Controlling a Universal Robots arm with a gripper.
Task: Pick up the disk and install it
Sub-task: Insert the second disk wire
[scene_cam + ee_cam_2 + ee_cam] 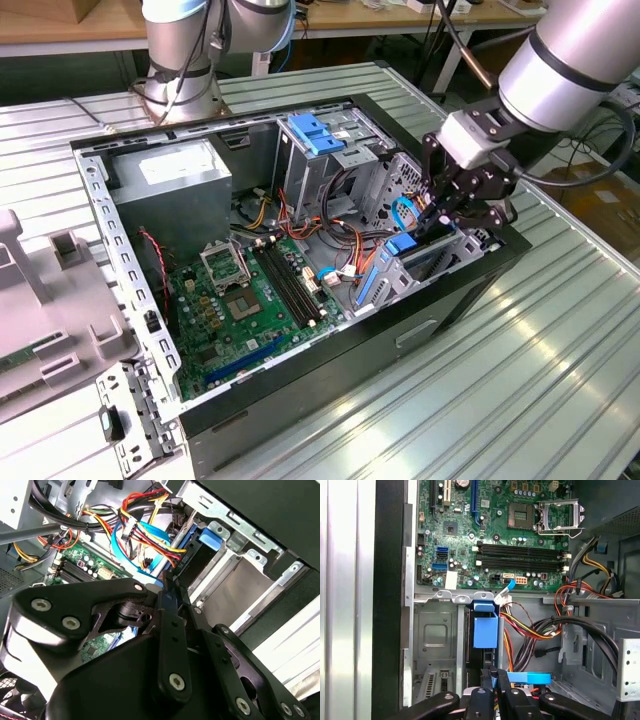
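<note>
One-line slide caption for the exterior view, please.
Gripper lowered into the open computer case, at the blue-framed disk standing in the drive bay beside the motherboard.

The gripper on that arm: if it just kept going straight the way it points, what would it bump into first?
Most likely the disk. The gripper points down into the case's drive bay, and the blue-framed disk stands right ahead of its fingertips. Whether they already touch it is unclear.

Open computer case (pixel 300 400) on ribbed metal table (pixel 520 380)
</note>
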